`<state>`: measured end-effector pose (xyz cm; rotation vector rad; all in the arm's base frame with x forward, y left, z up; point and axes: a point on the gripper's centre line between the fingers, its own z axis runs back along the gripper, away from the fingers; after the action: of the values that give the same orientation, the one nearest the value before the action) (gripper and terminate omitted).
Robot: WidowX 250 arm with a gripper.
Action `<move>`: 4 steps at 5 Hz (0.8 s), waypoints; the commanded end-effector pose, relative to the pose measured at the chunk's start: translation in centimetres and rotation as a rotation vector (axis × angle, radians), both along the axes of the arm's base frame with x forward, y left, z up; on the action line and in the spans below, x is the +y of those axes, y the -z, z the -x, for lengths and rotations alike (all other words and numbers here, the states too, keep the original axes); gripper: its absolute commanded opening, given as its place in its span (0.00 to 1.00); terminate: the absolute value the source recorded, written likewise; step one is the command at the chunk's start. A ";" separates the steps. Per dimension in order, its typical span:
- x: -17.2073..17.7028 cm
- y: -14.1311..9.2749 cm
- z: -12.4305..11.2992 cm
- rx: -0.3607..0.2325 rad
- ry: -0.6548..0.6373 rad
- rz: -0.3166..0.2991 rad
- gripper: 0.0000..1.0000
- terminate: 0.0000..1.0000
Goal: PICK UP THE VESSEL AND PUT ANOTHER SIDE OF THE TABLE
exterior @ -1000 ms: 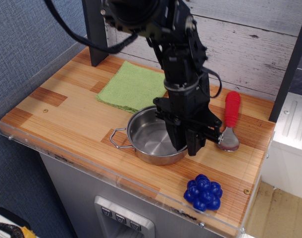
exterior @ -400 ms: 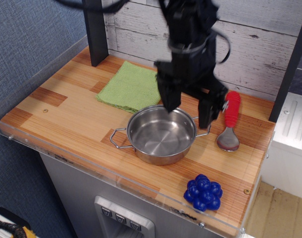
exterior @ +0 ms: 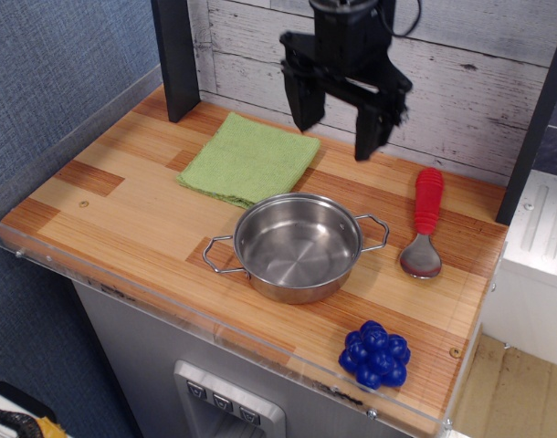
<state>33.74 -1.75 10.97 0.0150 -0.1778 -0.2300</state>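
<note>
The vessel, a small shiny steel pot with two wire loop handles, stands upright near the front middle of the wooden table. My black gripper hangs well above the table, behind the pot and apart from it. Its two fingers are spread wide and hold nothing.
A green cloth lies behind the pot to the left. A red-handled metal spoon lies right of the pot. A blue berry-like cluster sits at the front right corner. A dark post stands at the back left. A clear rim edges the table.
My gripper has risen from inside the pot's right rim to high above the table, moving back. It left the pot on the table; the pot has stayed put.
</note>
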 end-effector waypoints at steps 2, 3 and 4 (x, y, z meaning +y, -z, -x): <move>8.0 -1.8 -4.0 -0.100 -0.147 -0.024 1.00 0.00; 9.8 -1.6 -4.1 -0.150 -0.244 -0.074 1.00 0.00; 9.8 -1.6 -4.1 -0.150 -0.244 -0.074 1.00 0.00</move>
<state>38.82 7.68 10.94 0.1157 -0.2803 0.0028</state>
